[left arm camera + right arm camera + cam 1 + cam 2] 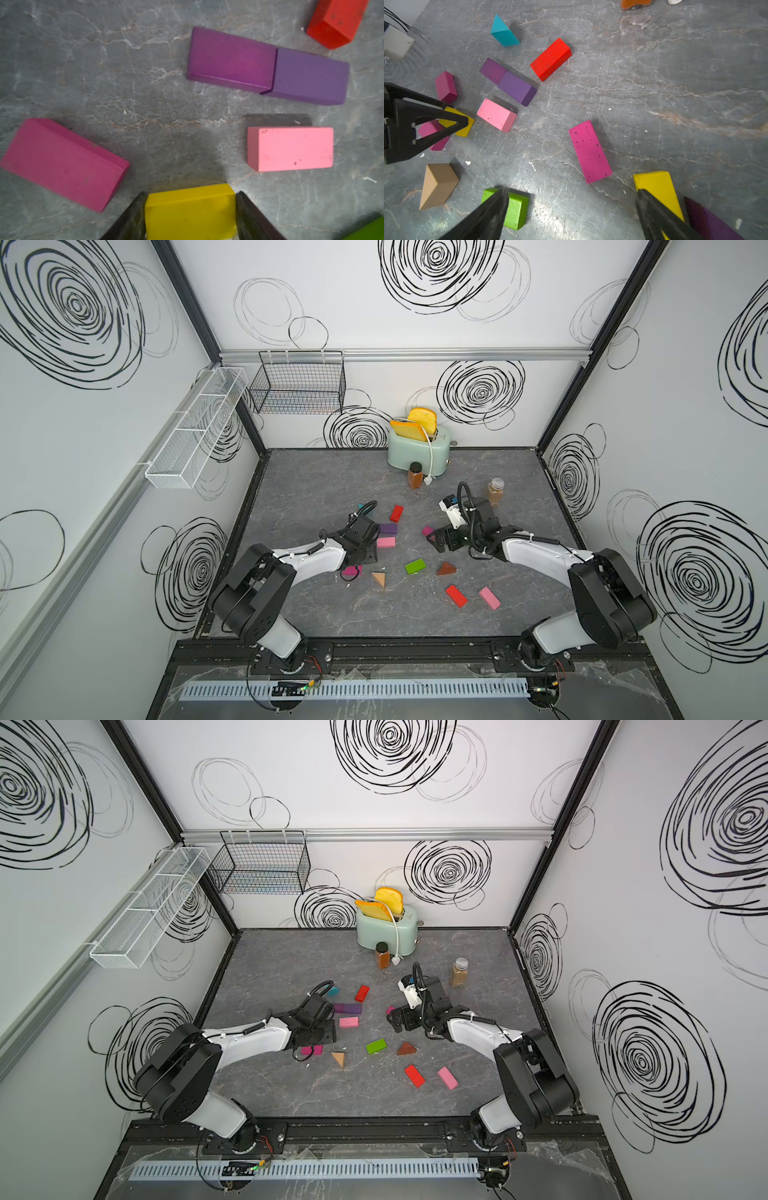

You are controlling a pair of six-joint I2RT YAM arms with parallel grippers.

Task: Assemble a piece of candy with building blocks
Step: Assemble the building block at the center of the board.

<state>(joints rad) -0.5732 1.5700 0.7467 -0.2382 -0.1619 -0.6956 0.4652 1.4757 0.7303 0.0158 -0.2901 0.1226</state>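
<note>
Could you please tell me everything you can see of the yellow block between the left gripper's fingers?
The yellow block is a plain rectangular brick, matte yellow, seemingly painted wood, with a few faint specks on top. It is held above the grey marbled table. The left gripper has a black finger flush against each of two opposite sides. The right wrist view shows a magenta block close beside it; whether they touch is unclear.
</note>
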